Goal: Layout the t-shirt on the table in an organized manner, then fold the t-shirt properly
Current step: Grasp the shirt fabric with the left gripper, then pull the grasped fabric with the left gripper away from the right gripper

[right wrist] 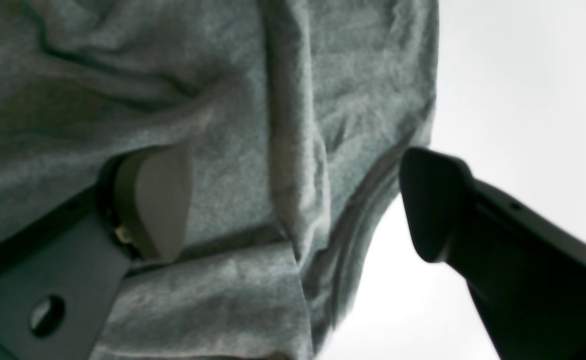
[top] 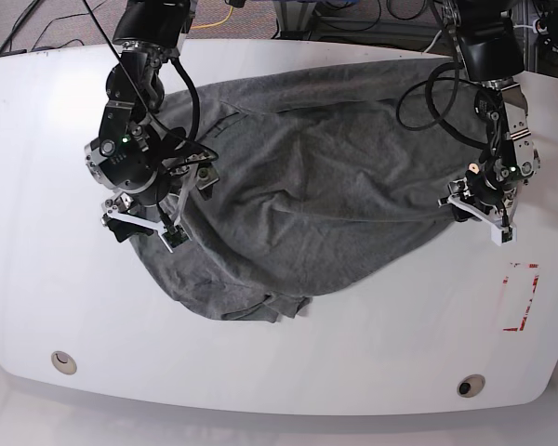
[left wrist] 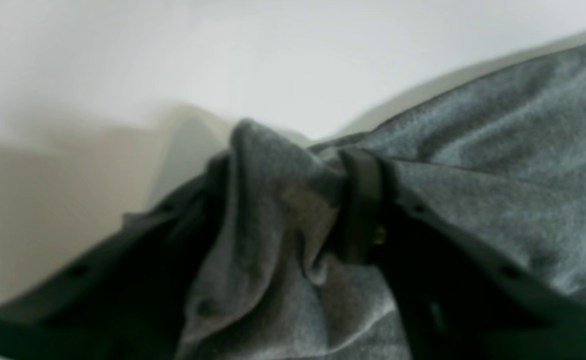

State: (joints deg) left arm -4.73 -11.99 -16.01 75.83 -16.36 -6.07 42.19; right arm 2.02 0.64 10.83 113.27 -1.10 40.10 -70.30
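The left tool (left wrist: 293, 210) is pinching the t-shirt (top: 325, 195) edge while the right tool (right wrist: 293, 200) is straddling fabric with jaws spread, awaiting closure before spreading across the counter (top: 37, 139).

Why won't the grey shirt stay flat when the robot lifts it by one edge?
The t-shirt is probably floppy: it already lies in soft wrinkles and folds. Where the left gripper pinches it, the cloth bunches up between the fingers, so it would likely sag and drape. It may also slide easily on the glossy table.
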